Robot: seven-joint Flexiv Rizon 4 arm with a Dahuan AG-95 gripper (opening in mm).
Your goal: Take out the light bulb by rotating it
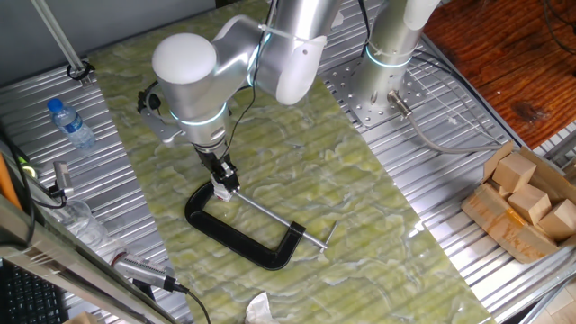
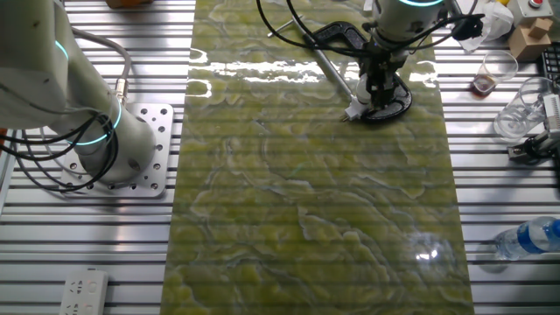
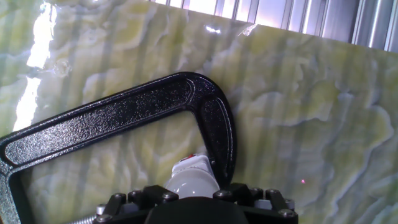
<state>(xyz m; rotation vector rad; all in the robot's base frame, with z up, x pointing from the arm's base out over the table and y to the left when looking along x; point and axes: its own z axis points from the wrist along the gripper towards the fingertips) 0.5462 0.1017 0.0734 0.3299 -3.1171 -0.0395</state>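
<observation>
My end effector hangs low over the green marbled counter, its fingers clamped on the small frosted white round light bulb; the bulb sits in a small white socket fitting just inside the black iron C-clamp.

One fixed view looks down from high on one side of the bench, the other from the opposite side, both sharing the clamp, while the hand view hangs close over its black frame, facing down.
</observation>
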